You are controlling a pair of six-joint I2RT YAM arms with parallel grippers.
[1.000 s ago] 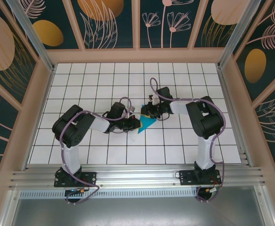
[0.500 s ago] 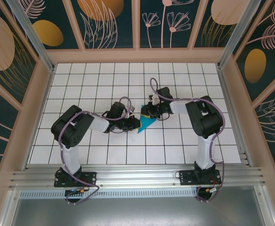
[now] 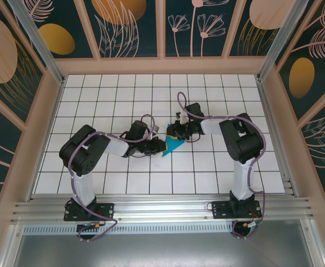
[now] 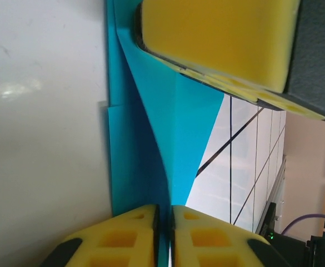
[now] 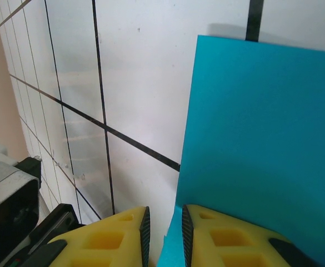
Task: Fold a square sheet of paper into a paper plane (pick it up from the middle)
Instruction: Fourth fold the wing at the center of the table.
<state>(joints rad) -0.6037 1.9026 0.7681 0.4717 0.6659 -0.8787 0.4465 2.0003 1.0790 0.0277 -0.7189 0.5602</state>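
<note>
- Seen from above, a white table (image 3: 206, 94) ruled with a black grid sits inside a booth. Its wall panels (image 3: 123, 22) are dark teal, painted with pale plants and orange ovals.
- Two black robot arms reach in from an aluminium rail (image 3: 162, 207) at the near edge. They meet near the middle of the table.
- The teal-blue paper (image 3: 174, 146) lies between the two arm tips. It is partly folded, with a point towards the near left.
- The left gripper (image 3: 161, 147) meets the paper from the left, and the right gripper (image 3: 177, 133) from the far side. Their dark heads hide part of the paper from above.
- A purple cable (image 3: 180, 103) loops up over the right arm's wrist.
- In the left wrist view, the left gripper (image 4: 163, 214) has its yellow foam pads almost together. They are pinched on a raised fold of the paper (image 4: 151, 139).
- In that view the paper lies partly flat on the white table and partly lifted into a crease.
- A yellow foam pad (image 4: 218, 39) of the right gripper overlaps the paper's upper corner and blocks what is behind it.
- In the right wrist view, the right gripper (image 5: 164, 217) has its pads close together. The near edge of the paper (image 5: 262, 122) shows in the gap between them.
- The rest of that flap is smooth and flat, lying over the tiles and one grid line.
</note>
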